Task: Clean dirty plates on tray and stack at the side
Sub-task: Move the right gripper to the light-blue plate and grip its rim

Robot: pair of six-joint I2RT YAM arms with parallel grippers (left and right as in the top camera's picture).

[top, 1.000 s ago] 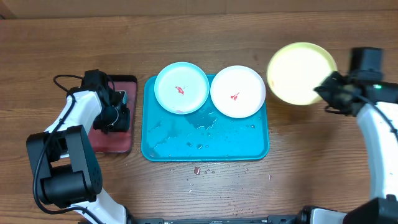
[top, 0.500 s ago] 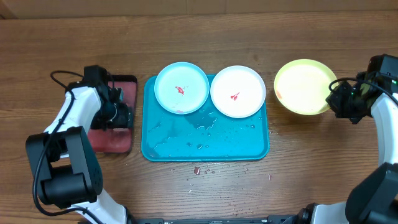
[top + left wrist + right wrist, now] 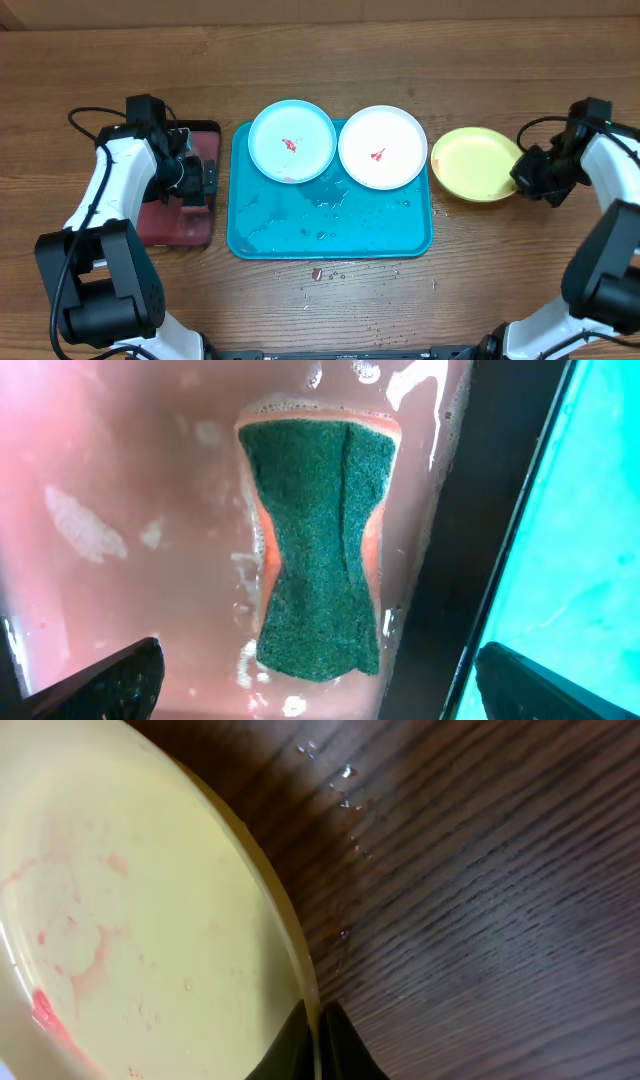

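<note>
Black fingertips [image 3: 345, 1045] of the right gripper [image 3: 318, 1045] pinch the rim of the yellow-green plate [image 3: 130, 900], which sits low over the bare table [image 3: 480, 250] just right of the turquoise tray [image 3: 330, 235]. I cannot tell whether it is fully down. Faint red smears [image 3: 45, 1005] show inside it, so I judge it only partly clean. It should be settled flat before the fingers part, so it does not tip. The left gripper [image 3: 325, 680] hangs spread wide over the green sponge [image 3: 320, 540] in the pinkish tray [image 3: 130, 480]. It should drop centred on the sponge's narrow waist and close across it. The light blue plate [image 3: 291, 141] and white plate [image 3: 383, 147] wait on the turquoise tray.
</note>
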